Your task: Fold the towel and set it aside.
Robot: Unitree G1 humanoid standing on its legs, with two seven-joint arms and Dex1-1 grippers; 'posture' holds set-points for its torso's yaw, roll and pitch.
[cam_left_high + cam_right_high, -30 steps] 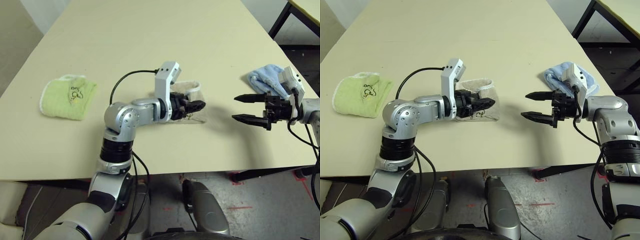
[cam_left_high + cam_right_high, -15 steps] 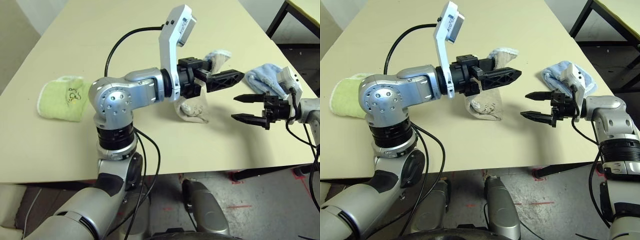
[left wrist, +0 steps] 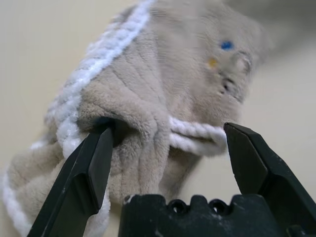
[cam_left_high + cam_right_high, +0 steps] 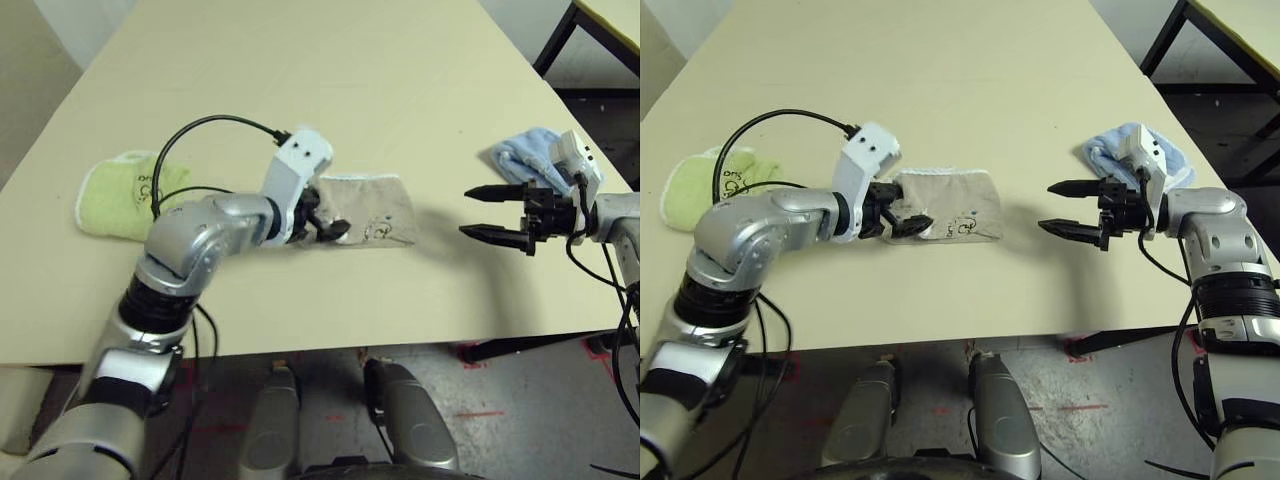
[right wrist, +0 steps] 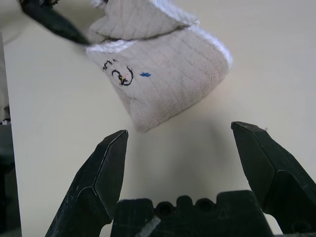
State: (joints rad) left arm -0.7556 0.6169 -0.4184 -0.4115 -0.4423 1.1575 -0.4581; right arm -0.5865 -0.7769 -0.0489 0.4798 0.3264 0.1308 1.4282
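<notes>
The beige towel (image 4: 362,212) is laid folded on the middle of the table (image 4: 330,90), its near end bunched between the parted fingers of the left gripper (image 4: 330,222), nothing clamped, while the right gripper (image 4: 492,212) waits wide open and empty, well apart.

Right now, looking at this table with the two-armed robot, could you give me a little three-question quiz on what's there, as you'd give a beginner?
1. True or false: the beige terry cloth towel with white edging lies on the cream table.
2. Which gripper is at the towel's edge? A) left gripper B) right gripper
3. Fill in: the lime-green folded towel lies on the robot's ____ side; the light blue folded towel lies opposite.

Key: 1 true. 2 A; its fingers are spread around a fold of the cloth. 3 left.
</notes>
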